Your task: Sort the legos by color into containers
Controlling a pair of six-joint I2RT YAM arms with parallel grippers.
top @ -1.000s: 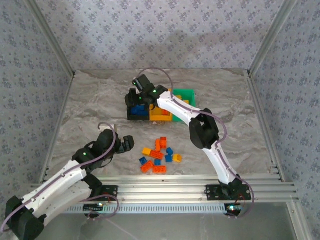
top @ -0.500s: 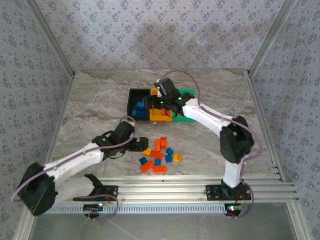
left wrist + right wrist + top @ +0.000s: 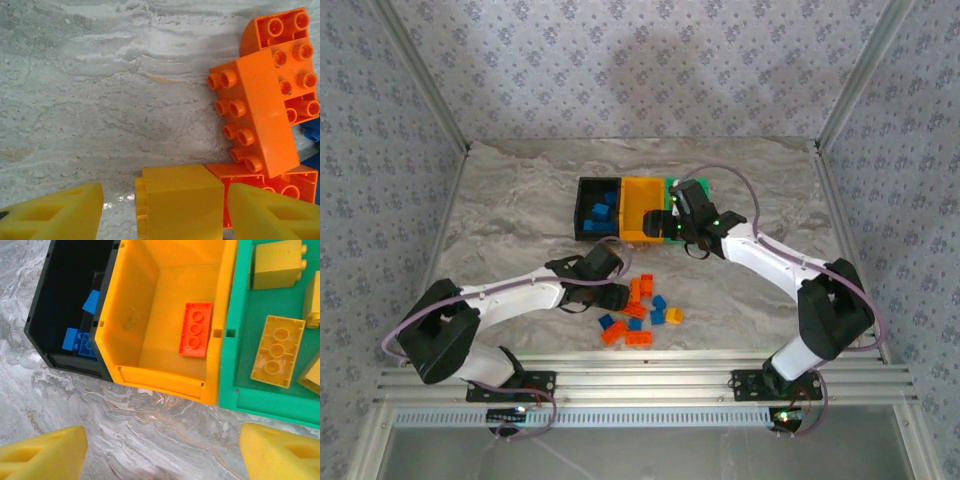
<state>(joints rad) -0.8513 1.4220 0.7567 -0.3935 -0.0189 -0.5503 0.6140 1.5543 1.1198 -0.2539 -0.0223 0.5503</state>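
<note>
A grey marbled table (image 3: 520,200) stood between patterned papered walls (image 3: 650,70). The left gripper (image 3: 165,202) straddled a yellow brick (image 3: 180,200), jaws unclenched with gaps either side. Beyond that brick, an orange brick (image 3: 257,117) lay studs leftward, long axis pointing away. The bins (image 3: 642,238) ran left-right. The right gripper (image 3: 159,450) hung before them, jaws spread wide.

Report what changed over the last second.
The left arm reached right to the loose bricks; the left tool now straddles a yellow brick, not yet clamped. The right arm swung right from the black bin; the right tool hangs open before the joined bins. Bins and loose bricks stayed put.
</note>
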